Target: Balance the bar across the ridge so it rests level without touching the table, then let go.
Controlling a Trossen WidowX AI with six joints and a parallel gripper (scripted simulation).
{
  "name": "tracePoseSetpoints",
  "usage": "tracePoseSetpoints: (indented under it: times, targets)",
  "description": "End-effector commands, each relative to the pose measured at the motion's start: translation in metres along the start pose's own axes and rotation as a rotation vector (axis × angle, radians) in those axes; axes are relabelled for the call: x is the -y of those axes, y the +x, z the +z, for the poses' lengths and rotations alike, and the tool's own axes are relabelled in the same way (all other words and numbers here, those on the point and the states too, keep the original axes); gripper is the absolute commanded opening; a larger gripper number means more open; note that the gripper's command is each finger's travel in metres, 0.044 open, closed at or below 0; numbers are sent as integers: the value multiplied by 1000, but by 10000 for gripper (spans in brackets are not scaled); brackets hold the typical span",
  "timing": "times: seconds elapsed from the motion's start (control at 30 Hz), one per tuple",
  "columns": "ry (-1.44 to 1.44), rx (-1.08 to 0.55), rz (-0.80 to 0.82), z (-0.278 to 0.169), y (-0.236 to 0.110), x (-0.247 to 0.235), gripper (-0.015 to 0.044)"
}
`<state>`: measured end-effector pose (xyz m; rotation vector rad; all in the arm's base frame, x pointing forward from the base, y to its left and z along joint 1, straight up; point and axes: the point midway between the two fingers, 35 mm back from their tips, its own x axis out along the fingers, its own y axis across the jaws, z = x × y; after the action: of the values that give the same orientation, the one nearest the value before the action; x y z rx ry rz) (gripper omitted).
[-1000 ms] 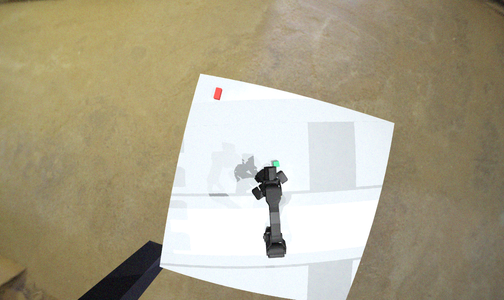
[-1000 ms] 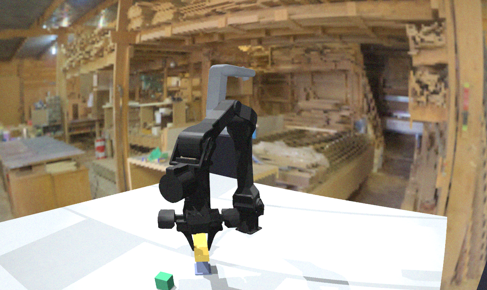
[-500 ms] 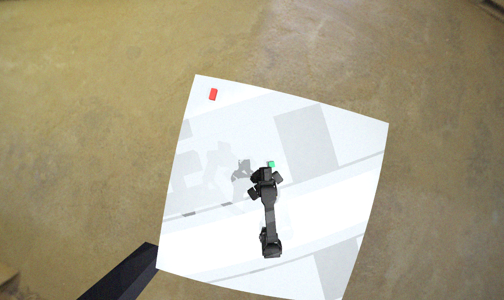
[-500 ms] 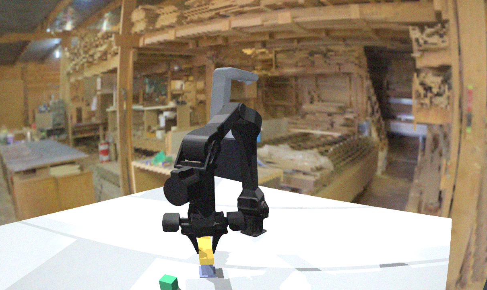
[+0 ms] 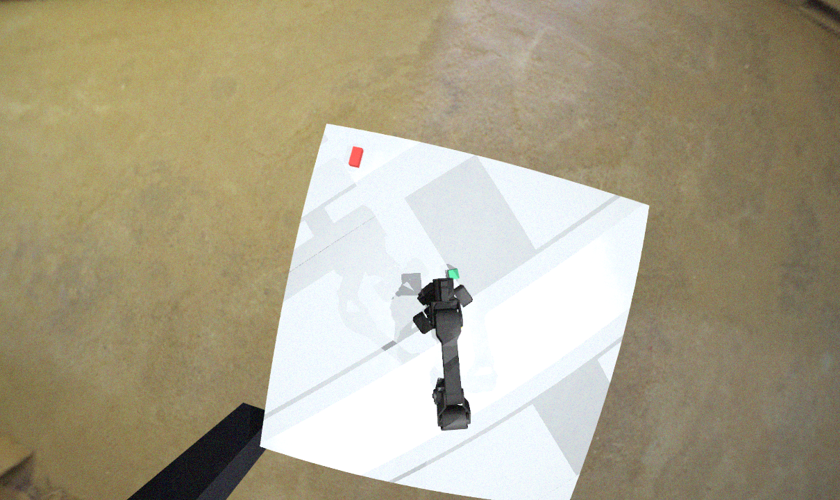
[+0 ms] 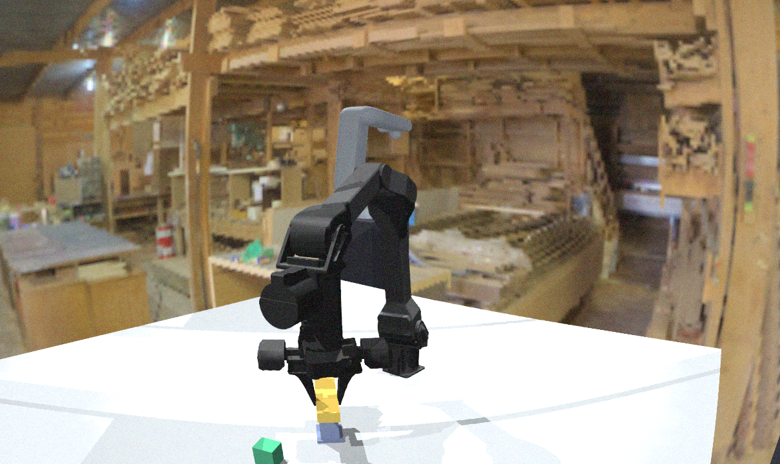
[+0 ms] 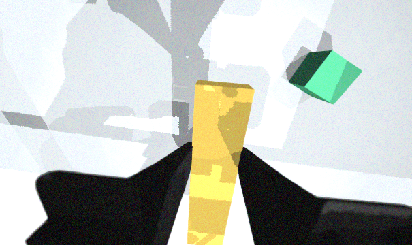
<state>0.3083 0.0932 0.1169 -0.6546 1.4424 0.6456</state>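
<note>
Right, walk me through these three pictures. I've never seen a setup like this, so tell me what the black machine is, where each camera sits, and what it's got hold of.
The black machine is a robot arm bolted to a white table. One picture looks straight down from above, one looks across the table from the front, and one comes from a camera on the arm's wrist, looking along its two-fingered gripper. The gripper is shut on a yellow bar, holding it over a small grey-blue ridge; whether they touch is unclear. Also on the table are a green cube, near the gripper, and a red block off in a far corner.
</note>
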Motion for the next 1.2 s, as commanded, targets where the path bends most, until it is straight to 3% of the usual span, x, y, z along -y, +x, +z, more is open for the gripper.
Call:
tracePoseSetpoints:
  times: [0.0, 1.17]
  targets:
    - [2, 0, 2, 0, 1, 0, 0]
    - [2, 0, 2, 0, 4, 0, 0]
